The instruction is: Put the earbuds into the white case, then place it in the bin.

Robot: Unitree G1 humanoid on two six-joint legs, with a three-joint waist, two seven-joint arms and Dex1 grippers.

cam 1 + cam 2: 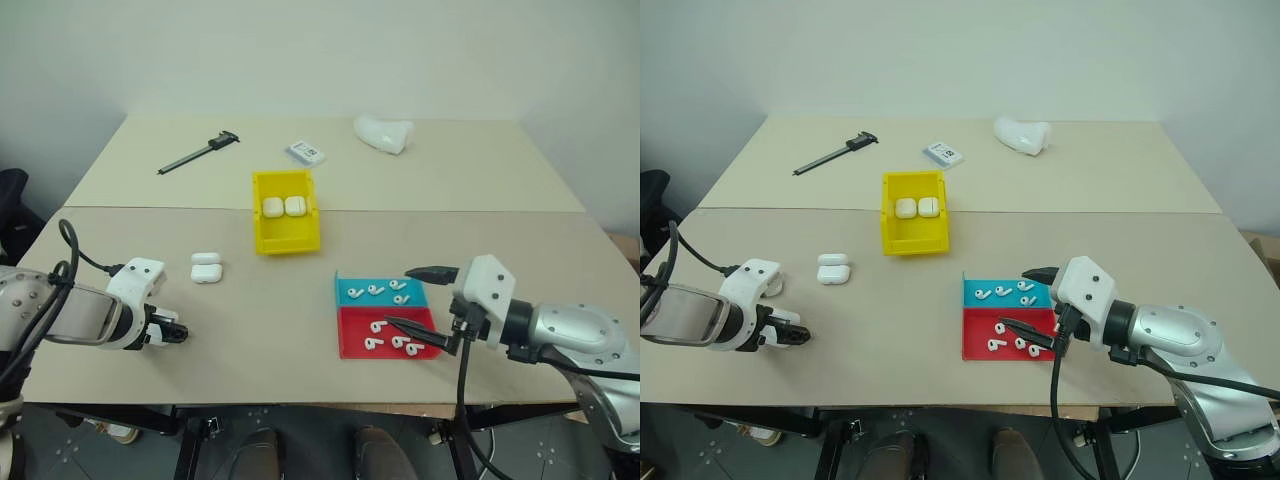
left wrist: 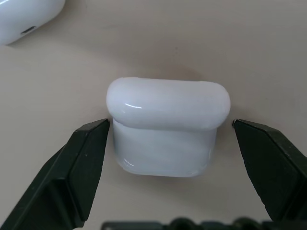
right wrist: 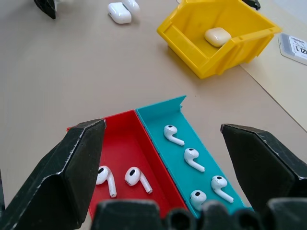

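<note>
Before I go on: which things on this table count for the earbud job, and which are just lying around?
Job:
earbuds in the blue tray and red tray
white cases on the table
yellow bin, two cases inside
left gripper, open around a case
right gripper, open

Lying about:
caliper
labelled packet
lumpy white object

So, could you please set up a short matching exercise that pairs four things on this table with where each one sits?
Things:
1. caliper
2. yellow bin
3. blue tray
4. lumpy white object

Places:
A. far right of the table
B. middle of the table, holding two white cases
C. far left of the table
D. beside the red tray, on its far side, near the open right gripper

Pairs: 1-C, 2-B, 3-D, 4-A
</note>
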